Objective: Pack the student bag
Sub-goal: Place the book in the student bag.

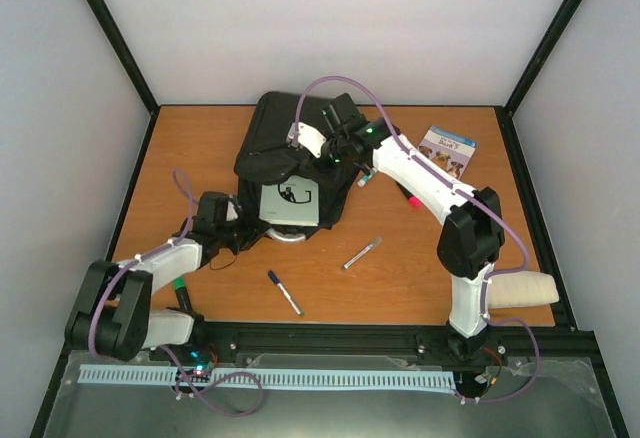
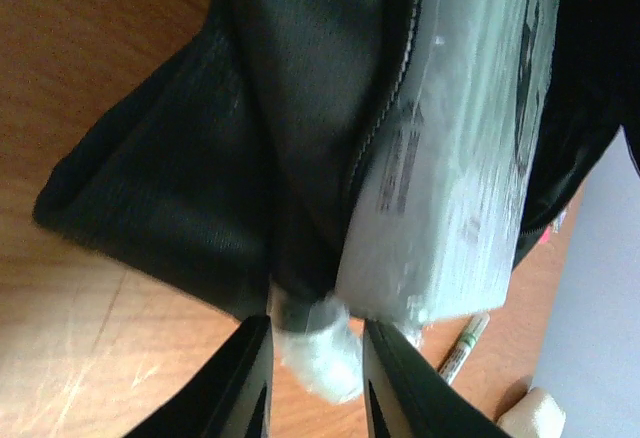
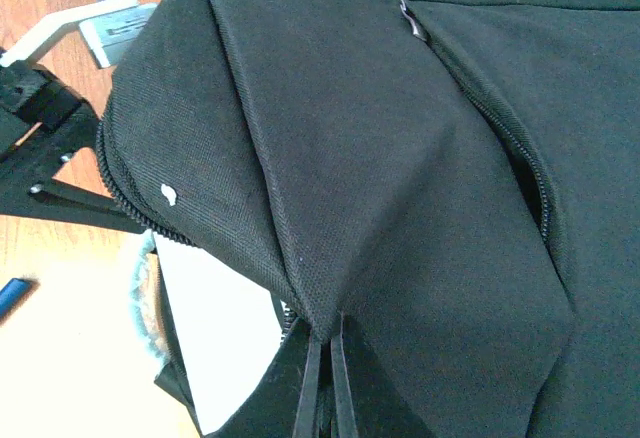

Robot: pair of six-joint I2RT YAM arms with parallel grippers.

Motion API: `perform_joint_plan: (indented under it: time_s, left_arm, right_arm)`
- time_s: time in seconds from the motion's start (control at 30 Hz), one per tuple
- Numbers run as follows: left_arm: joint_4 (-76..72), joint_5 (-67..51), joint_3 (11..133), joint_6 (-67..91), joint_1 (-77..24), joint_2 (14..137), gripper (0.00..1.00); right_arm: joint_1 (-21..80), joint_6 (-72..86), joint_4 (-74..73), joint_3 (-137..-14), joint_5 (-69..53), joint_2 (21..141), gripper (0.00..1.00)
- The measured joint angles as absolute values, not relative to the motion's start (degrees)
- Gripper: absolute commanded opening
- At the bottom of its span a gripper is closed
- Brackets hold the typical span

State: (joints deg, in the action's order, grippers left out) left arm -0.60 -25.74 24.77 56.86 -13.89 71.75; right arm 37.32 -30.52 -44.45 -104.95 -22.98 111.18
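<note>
The student bag (image 1: 265,133) is a large black backpack lying at the back middle of the table. My right gripper (image 1: 300,150) is shut on a pinch of its top flap (image 3: 400,158) and holds it up, jaws together (image 3: 327,333). A flat grey-white book (image 1: 290,201) lies in the mouth underneath (image 2: 470,158). My left gripper (image 1: 248,230) is at the bag's near left corner (image 2: 200,188). Its fingers (image 2: 317,328) are still apart, closing on the bag's pale grey handle (image 2: 320,353), which looks blurred.
On the wood lie a blue marker (image 1: 285,293), a silver pen (image 1: 361,253), a green marker (image 1: 180,291) by the left arm and a red marker (image 1: 412,198) under the right arm. A booklet (image 1: 447,150) sits back right; a beige pouch (image 1: 520,288) lies near right.
</note>
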Motion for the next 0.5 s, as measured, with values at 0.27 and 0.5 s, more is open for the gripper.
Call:
perform_joint_plan:
  time_s: [0.27, 0.5]
  left_arm:
    - [-2.9, -25.7, 28.5, 56.9, -13.9, 77.7, 0.1]
    - [-1.0, -24.8, 32.1, 56.1, -13.9, 79.9, 0.45]
  right_arm:
    - [37.6, -32.1, -44.9, -104.7, -23.2, 111.5, 0.03]
    - [37.6, -33.4, -45.3, -104.6, -23.0, 111.8, 0.03]
